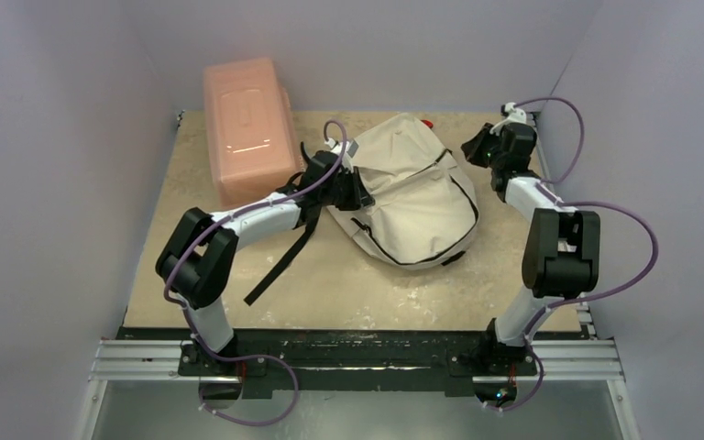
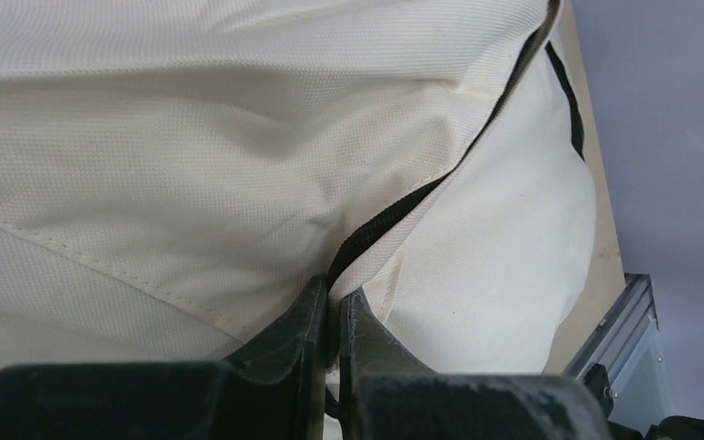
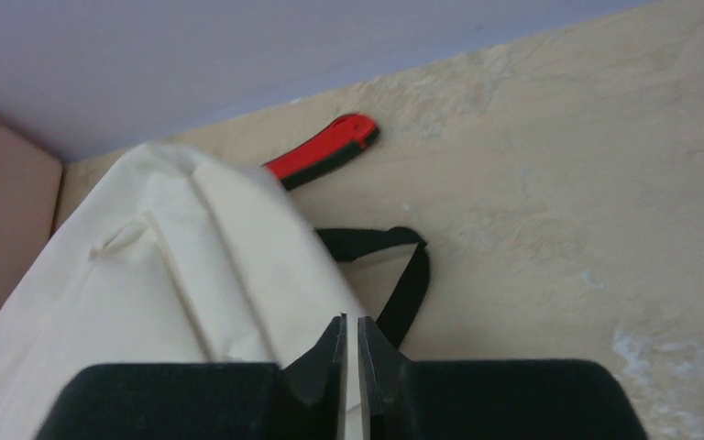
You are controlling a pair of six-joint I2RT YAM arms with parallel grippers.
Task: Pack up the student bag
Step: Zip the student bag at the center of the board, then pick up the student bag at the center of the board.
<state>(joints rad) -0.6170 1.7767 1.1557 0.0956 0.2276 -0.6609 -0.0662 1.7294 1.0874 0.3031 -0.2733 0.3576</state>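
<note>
We see one cream student bag [image 1: 412, 197] lying in the middle of the table [image 1: 376, 293], one pink plastic box [image 1: 249, 124] at its back left, and one red-and-black item [image 3: 325, 153] behind it. What bag and box hold is hidden. The left gripper [image 2: 335, 298] pinches the bag's black zipper line [image 2: 394, 215]. The right gripper [image 3: 349, 321] hangs beside the bag, fingers pressed together.

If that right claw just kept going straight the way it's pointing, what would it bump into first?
Most likely the student bag: the right gripper, shut, points at its cream edge and black loop. A red-and-black object lies farther on, near the wall. Depth is hard to judge here.
</note>
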